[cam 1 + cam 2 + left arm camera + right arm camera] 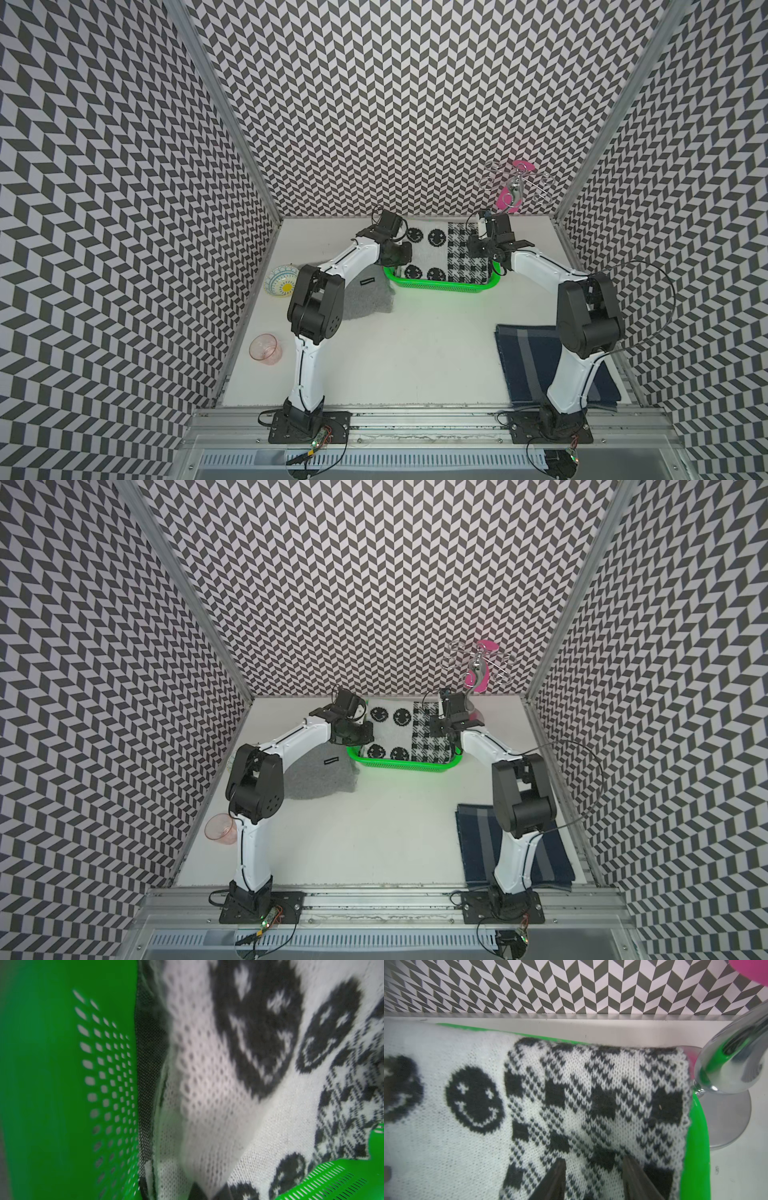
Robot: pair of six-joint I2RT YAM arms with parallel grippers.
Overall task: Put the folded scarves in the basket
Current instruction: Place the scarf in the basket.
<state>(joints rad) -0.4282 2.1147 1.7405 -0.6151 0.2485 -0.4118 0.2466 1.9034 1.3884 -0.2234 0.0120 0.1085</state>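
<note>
The folded scarf (436, 253) (395, 733), white knit with black smiley faces and a houndstooth part, lies in the bright green perforated basket (440, 286) (399, 766) at the back of the table. My left gripper (401, 253) (365, 731) is at the scarf's left end, just inside the basket wall (52, 1084). It is shut on a raised fold of the scarf (218, 1095) at its tips (207, 1194). My right gripper (473, 245) (593, 1169) is open, its fingertips (558, 1167) resting on the houndstooth part (591, 1095) beside the basket rim (695, 1147).
A grey cloth (365, 299) lies just left of the basket, partly under my left arm. A patterned bowl (281, 281) and a pink glass (264, 349) stand at the left edge. A navy striped cloth (528, 365) lies front right. A chrome stand (515, 187) (733, 1064) rises close behind the basket's right end.
</note>
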